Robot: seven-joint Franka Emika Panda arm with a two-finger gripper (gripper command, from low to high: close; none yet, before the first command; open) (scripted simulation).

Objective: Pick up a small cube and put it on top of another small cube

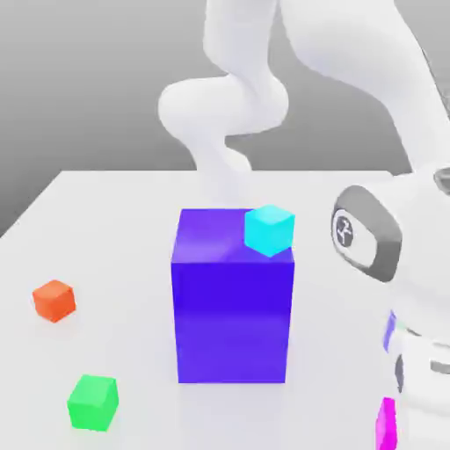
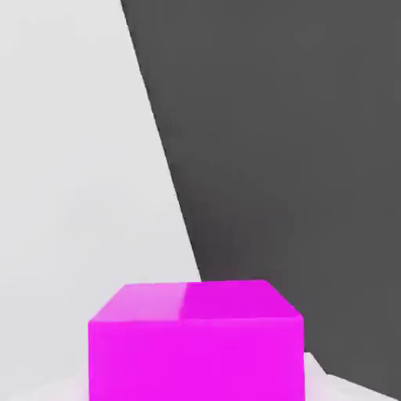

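Gripping mag. cube [image 2: 196,356], pincer [image 2: 197,388] closed

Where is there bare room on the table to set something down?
Judging by the exterior view, between the orange cube and big blue block, and behind that block. It's crowded at right, around the arm and magenta cube.

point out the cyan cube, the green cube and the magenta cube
cyan cube [image 1: 270,231], exterior view, middle of its visible sides
green cube [image 1: 91,404], exterior view, on its front
magenta cube [image 2: 196,356], hand view, on its broad side
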